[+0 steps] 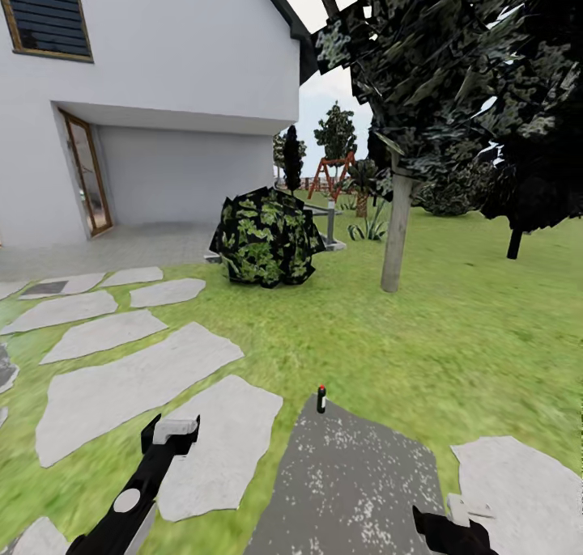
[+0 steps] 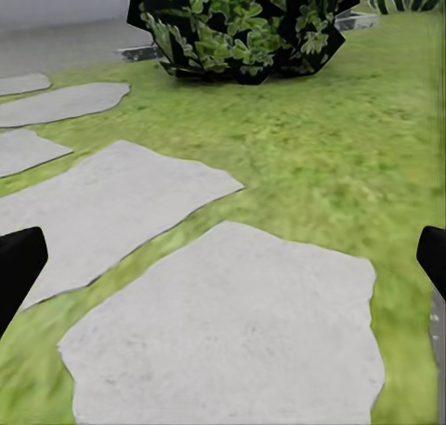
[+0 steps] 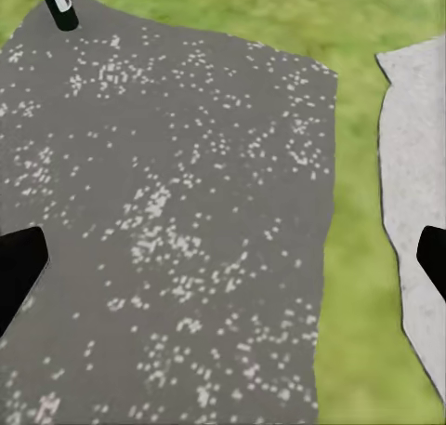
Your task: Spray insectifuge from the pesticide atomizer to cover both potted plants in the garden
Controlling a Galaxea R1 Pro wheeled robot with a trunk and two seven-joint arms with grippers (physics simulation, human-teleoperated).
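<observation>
Presently: approach step. Small bottle [image 1: 321, 399] upright at far edge of dark slab [image 1: 348, 482]; possibly the atomizer. Left gripper [image 1: 174, 432] and right gripper [image 1: 453, 523] spread, empty. Next: close in, reach.

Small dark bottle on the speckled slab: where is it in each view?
Head: small dark bottle low centre, upright at the far tip of the dark speckled slab.
Right wrist: bottle at that same slab tip.
Left wrist: faces a pale stepping stone and a bush.
Shared landmark: the slab.

Green lawn [image 1: 453, 328], pale stepping stones [image 1: 129, 385], dark speckled slab [image 1: 348, 482]
</observation>
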